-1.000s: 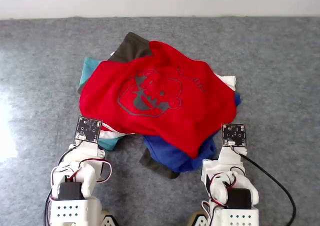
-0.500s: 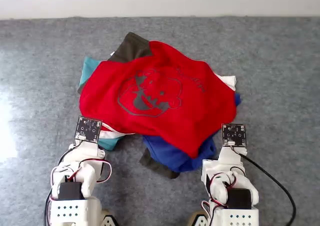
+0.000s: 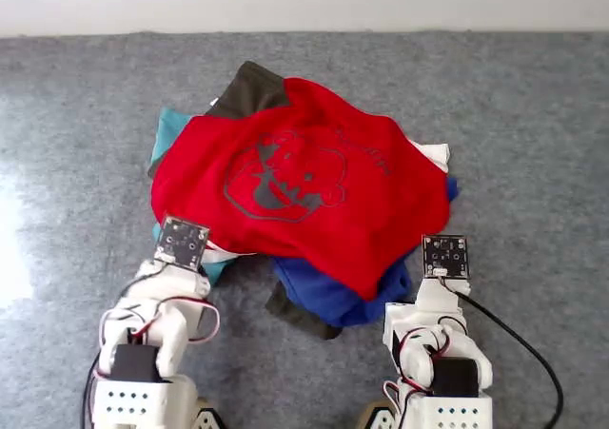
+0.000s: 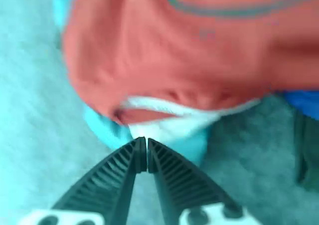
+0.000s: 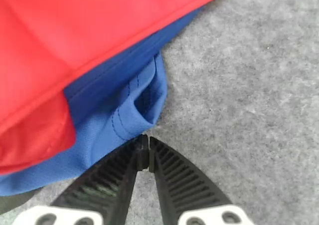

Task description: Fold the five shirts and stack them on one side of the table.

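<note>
At mid grey carpeted desk (image 3: 533, 115), a red printed cotton shirt (image 3: 304, 186) tops a loose heap of shirts (image 3: 324, 291) w/ none folded or stacked yet. Left claw (image 4: 141, 152) & right claw (image 5: 143, 152): both closed, empty, at heap's edge.

We see a grey felt-like table cover (image 3: 533, 115), a white wall (image 3: 304, 1) along its far edge, and a bright glare patch (image 3: 14, 258) at the high view's left edge.

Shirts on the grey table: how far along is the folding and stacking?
Done: nothing; the red printed shirt lies unfolded over a blue shirt, teal shirt, dark shirt and white shirt in one heap. In hand: nothing; left gripper and right gripper sit shut at the heap's near edge, empty. Remaining: fold and stack all five.
</note>
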`<action>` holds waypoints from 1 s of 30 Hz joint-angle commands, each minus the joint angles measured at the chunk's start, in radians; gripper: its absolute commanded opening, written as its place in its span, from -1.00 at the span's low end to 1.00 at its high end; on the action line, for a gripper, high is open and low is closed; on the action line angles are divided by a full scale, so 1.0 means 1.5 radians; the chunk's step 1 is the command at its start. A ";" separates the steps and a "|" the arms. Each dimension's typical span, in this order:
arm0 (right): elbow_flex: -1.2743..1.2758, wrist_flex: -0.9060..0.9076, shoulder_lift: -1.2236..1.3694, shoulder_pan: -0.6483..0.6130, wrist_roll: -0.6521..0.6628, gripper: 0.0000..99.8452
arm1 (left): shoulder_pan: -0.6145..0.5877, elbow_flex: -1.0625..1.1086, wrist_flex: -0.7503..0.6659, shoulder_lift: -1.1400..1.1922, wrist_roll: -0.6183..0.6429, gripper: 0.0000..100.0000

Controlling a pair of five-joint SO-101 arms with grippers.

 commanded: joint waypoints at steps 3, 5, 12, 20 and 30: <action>0.009 0.005 -0.005 -0.001 -0.007 -0.98 | -0.017 -0.155 -0.003 0.002 -0.172 -0.97; 0.009 0.005 -0.005 -0.001 -0.007 -0.98 | -0.015 -0.200 0.002 0.015 -0.170 -0.97; 0.009 0.005 -0.005 -0.001 -0.007 -0.98 | 0.017 -0.418 0.141 0.283 -0.229 -0.76; 0.009 0.005 -0.005 -0.001 -0.007 -0.98 | 0.124 -0.832 0.384 0.673 -0.231 -0.37; 0.009 0.005 -0.005 -0.001 -0.007 -0.98 | 0.211 -1.035 0.414 1.013 -0.261 -0.30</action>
